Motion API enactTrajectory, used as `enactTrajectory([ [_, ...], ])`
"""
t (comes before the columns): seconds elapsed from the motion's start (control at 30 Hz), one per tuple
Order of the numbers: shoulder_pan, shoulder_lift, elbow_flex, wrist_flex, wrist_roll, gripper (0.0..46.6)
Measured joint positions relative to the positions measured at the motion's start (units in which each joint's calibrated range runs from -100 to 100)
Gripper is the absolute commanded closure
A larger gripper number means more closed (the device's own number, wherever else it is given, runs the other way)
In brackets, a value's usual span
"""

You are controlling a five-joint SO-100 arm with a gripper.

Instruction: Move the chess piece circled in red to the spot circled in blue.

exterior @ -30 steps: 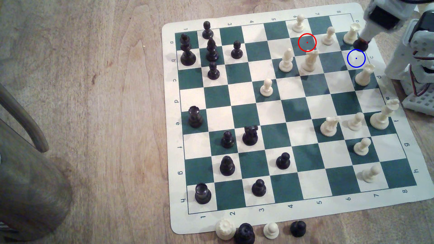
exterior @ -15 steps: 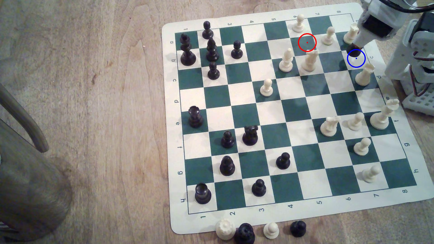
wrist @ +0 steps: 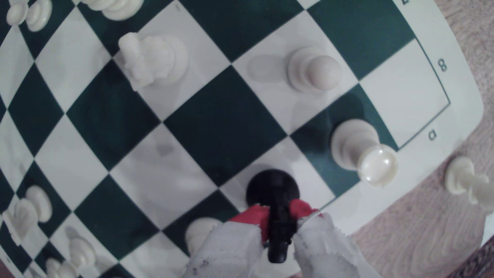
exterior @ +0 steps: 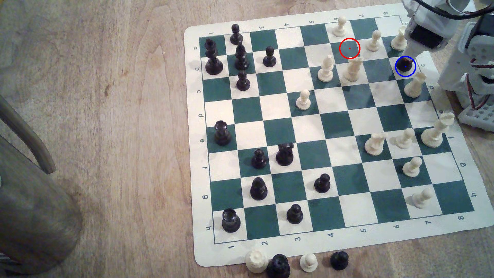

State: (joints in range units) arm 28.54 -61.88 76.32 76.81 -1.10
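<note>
The black knight (exterior: 404, 66) stands inside the blue ring on the cream-white square (exterior: 408, 74) at the board's far right edge in the exterior view. My gripper (exterior: 408, 56) comes down on it from the upper right and is shut on it. In the wrist view the red-tipped fingers (wrist: 252, 217) pinch the knight's head, and its round base (wrist: 270, 184) lies over a white square, on or just above it. The red-ringed dark green square (exterior: 349, 48) holds no piece.
Cream-white pieces crowd the knight: a rook (exterior: 414, 85) just in front, a tall piece (exterior: 399, 38) behind, a pawn (exterior: 374, 41) further along. The arm's base (exterior: 475, 80) stands off the board's right edge. Several captured pieces (exterior: 294, 263) line the near edge.
My gripper lowered the black knight straight down into the blue ring. No other piece moved.
</note>
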Motion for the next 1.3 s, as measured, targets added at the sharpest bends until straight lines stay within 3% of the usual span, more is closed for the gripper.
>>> enactTrajectory([
  [0.33, 0.44, 1.76, 1.27, -1.2, 0.68, 45.2],
  [0.53, 0.74, 2.26, 1.27, -1.43, 1.61, 33.2],
  [0.6, 1.84, 2.43, 1.27, -1.43, 1.9, 31.8],
  [0.97, 2.21, 1.76, 1.27, -1.83, 1.95, 31.5],
  [1.3, 2.14, -1.93, -3.61, 8.92, 1.95, 31.7],
])
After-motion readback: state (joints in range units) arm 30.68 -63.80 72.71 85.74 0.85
